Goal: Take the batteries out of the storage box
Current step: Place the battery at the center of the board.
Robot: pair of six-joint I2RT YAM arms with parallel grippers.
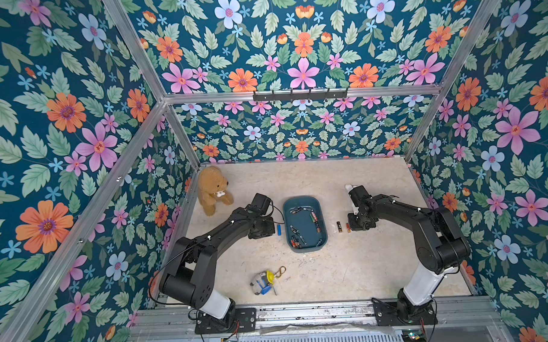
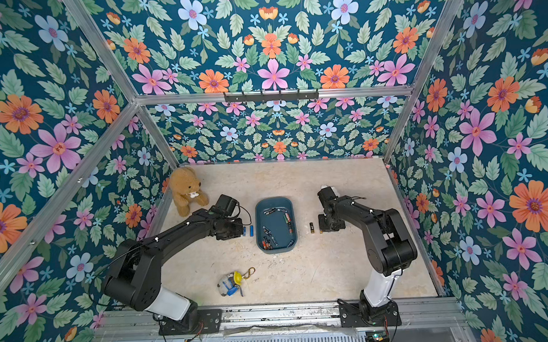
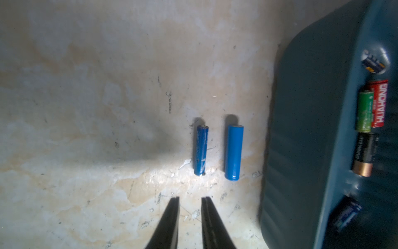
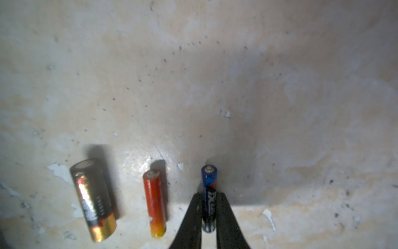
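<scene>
Black jointed arms [image 1: 224,225], white base segments [image 1: 216,300].

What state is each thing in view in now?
storage box: holds several batteries.
left tool: slightly open, empty.
right tool: shut on dark blue battery.
thin blue battery: lying on table.
thick blue battery: lying on table.
black-gold battery: lying on table.
orange battery: lying on table.

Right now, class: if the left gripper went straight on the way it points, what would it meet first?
Most likely the thin dark-blue battery lying end-on just ahead of the left gripper; the lighter blue battery lies beside that line. The gripper's height above the table is unclear.
</scene>
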